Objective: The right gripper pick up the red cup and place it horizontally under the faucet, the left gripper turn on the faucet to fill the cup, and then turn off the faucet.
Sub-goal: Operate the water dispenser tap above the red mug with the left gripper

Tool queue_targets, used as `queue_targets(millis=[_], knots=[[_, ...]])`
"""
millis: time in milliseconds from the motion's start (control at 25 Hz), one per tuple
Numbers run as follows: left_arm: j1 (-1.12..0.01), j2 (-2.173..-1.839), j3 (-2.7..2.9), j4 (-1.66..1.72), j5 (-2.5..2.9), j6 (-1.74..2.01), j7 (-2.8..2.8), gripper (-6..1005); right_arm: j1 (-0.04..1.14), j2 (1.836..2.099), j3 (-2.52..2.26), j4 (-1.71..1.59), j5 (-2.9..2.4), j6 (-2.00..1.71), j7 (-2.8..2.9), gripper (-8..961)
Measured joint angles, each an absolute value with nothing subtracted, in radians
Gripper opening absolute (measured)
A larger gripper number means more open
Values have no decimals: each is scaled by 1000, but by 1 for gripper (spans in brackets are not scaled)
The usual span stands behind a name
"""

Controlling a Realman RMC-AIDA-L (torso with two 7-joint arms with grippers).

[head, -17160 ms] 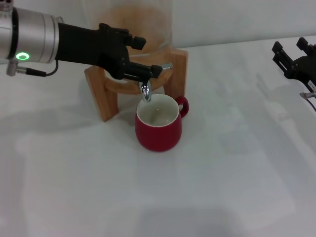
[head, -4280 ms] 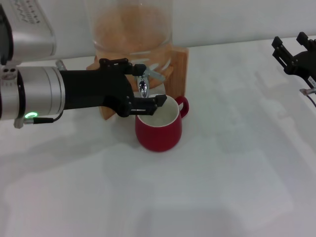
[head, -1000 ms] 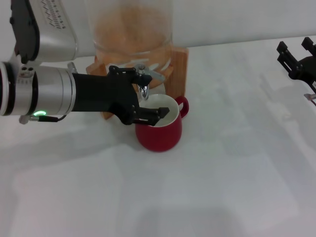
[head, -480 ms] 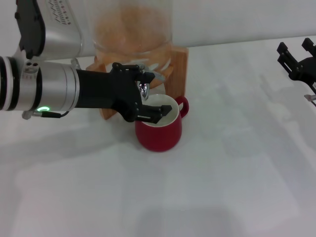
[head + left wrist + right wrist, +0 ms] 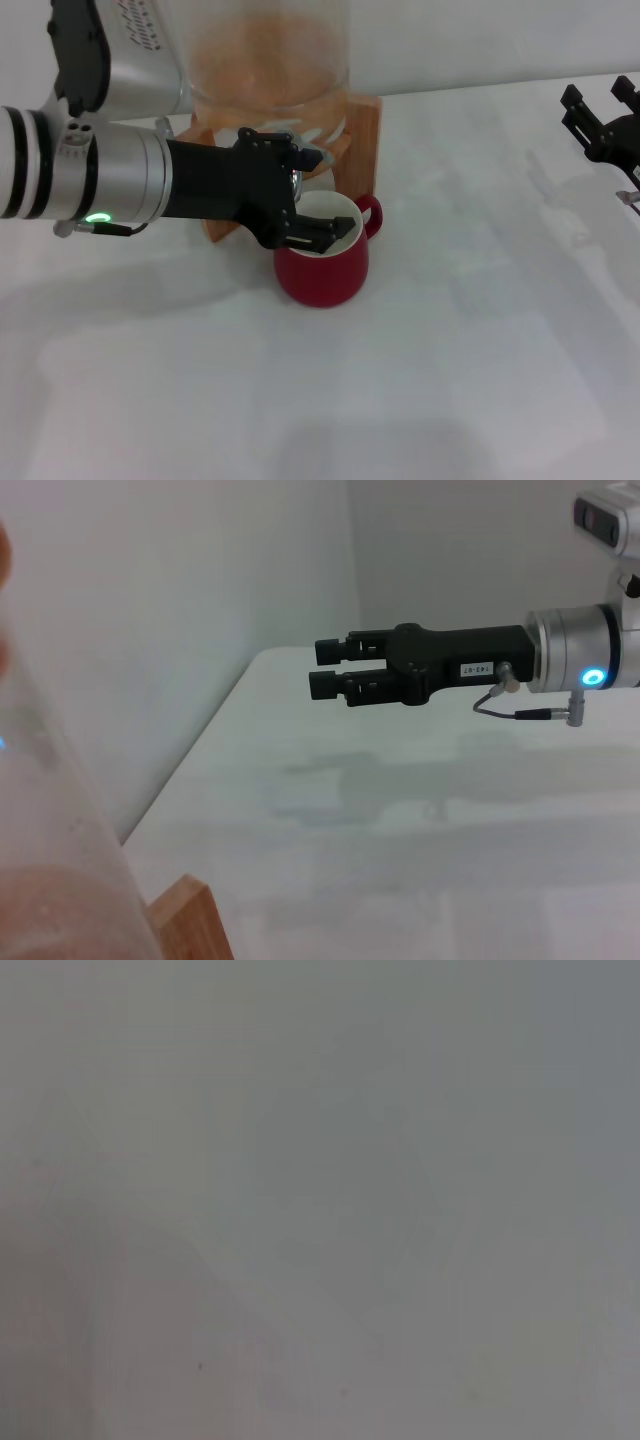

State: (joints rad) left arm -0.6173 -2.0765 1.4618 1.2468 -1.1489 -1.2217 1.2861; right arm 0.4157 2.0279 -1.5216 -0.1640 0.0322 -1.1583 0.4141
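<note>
Head view, left gripper [image 5: 300, 195]: I see its fingers spread apart around the faucet [image 5: 294, 178], lower finger over the cup rim.
Red cup [image 5: 322, 268]: upright on the table, directly below the faucet.
Right gripper [image 5: 601, 112]: parked far right, well apart, fingers spread.

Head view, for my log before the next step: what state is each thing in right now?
red cup: upright on the table, under the faucet, handle toward the robot's right.
faucet: mostly hidden behind the left claw; flow cannot be told.
glass dispenser: on its wooden stand, holding orange liquid.
left claw: open, at the faucet above the cup's rim.
right claw: parked at the far right, holding nothing.
</note>
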Motion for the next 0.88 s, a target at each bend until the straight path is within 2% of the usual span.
queue_targets(millis=[880], knots=[[-646,-2079,1458,1225,-1136,-1223,1299,829,416,2028,-1522,-162,32,-1159,414,683]])
